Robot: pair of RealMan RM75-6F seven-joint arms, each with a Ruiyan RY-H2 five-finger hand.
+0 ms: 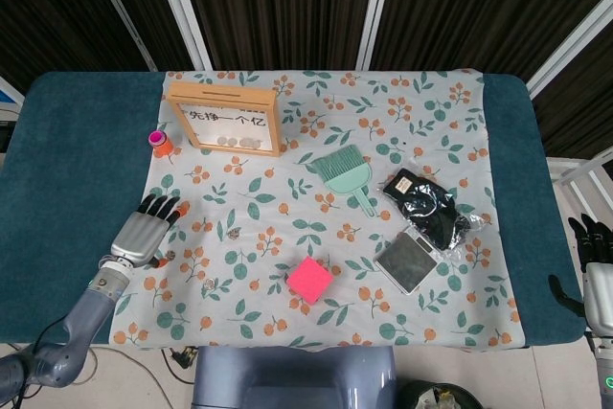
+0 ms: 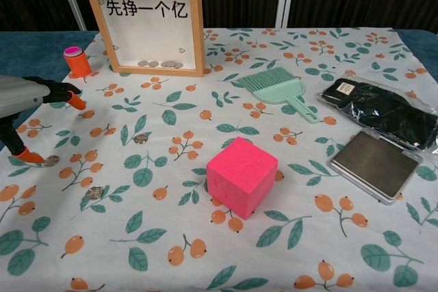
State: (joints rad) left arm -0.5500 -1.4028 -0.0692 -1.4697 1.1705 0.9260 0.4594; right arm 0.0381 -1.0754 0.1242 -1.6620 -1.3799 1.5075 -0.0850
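Partly cropped left hand [image 2: 31,104], fingertip over coin [image 2: 49,161], right hand [image 1: 596,270] at frame edge

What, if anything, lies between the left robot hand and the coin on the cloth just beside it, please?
Nothing visible does. The left robot hand hovers over the left edge of the cloth, fingers apart and holding nothing. The nearest coin lies by an orange fingertip; contact is unclear. Another coin lies nearer the camera.

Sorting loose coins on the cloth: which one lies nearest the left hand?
The coin beside the left hand's lower orange fingertip; the other two loose coins lie farther right.
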